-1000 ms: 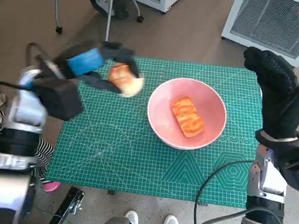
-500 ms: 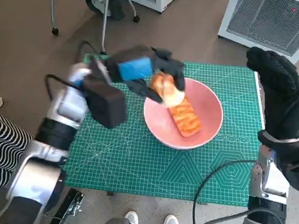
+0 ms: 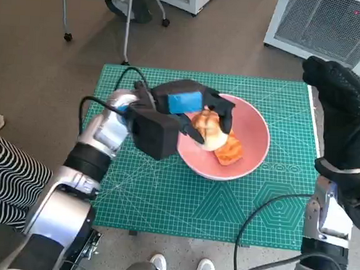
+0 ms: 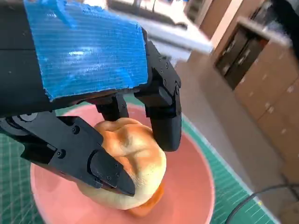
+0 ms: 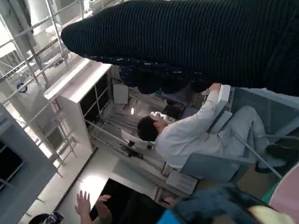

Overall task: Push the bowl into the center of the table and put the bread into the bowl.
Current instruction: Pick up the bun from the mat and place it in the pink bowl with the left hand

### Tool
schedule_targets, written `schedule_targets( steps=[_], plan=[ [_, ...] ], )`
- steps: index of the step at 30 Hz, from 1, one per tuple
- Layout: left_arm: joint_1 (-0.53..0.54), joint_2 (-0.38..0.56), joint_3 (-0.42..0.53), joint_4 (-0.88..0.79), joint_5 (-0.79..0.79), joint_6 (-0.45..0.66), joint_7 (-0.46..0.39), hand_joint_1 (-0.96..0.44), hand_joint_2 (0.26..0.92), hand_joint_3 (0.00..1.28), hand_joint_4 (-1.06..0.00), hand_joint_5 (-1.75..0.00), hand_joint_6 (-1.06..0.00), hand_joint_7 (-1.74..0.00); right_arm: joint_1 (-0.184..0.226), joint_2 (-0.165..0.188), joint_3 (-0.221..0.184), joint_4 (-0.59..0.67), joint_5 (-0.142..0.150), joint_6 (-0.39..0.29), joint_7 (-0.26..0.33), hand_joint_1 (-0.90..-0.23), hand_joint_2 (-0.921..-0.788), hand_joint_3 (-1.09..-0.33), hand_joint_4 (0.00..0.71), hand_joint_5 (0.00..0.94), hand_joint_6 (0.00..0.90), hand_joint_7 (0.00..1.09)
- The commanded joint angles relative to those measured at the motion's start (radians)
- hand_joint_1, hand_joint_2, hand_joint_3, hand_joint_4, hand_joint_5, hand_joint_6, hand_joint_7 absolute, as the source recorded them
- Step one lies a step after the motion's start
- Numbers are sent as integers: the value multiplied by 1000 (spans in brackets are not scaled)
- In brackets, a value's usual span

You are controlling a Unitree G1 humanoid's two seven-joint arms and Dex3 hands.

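Bread (image 3: 206,128) now over bowl (image 3: 254,129)

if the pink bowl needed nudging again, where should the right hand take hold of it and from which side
Probably the bowl's bare rim on the right hand's side. That edge is clear, while the left hand holding the round bread covers the opposite rim. The wall is smooth and sloping, so a flat push against the outer rim seems safer than a pinch. The right hand is raised beside the table, not touching it.
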Motion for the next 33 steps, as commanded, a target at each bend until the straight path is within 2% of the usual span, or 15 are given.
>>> schedule_targets(
  steps=[1,2,5,8,10,13,18,24,27,33],
  plan=[
    [-26,2,-39,-27,54,119,-41,-74,860,71,-441,-256,-409,-453,30,5,2,-1,-11,12,-13,-711,-921,-728,158,0,53,416],
    [-29,2,-48,-38,66,164,-58,-91,857,53,-411,-164,-399,-350,29,6,3,-1,-10,13,-13,-711,-921,-728,158,0,53,416],
    [-32,0,-64,-67,90,264,-98,-172,841,23,-302,-54,-365,-207,26,7,3,-2,-4,17,-12,-711,-921,-727,159,1,53,416],
    [-31,5,-69,-113,101,352,-142,-259,831,10,-226,-18,-334,-143,20,9,3,1,1,20,-11,-712,-921,-726,159,1,54,415],
    [-19,13,-59,-153,85,371,-161,-303,829,7,-191,-9,-315,-118,18,11,4,1,5,23,-9,-713,-921,-724,159,1,54,415],
    [4,25,-35,-188,48,340,-165,-358,827,4,-146,-3,-292,-89,15,13,4,2,9,25,-6,-715,-921,-719,159,1,56,415],
    [48,25,53,-179,-70,213,-141,-439,847,11,-85,0,-262,-58,4,22,8,8,12,32,-5,-717,-921,-709,159,0,63,417],
    [86,9,159,-176,-200,101,-97,-542,883,19,-49,0,-236,-35,-7,32,18,-1,1,37,-12,-716,-921,-706,158,0,67,418],
    [115,-28,243,-179,-313,48,-77,-563,904,22,-52,-3,-239,-33,-17,35,26,-4,-7,39,-17,-716,-921,-706,158,0,67,419],
    [163,-103,365,-184,-501,-46,-76,-662,919,174,-80,-12,-252,-34,-39,40,42,-11,-19,52,-27,-728,-921,-707,154,0,66,419]
  ],
)
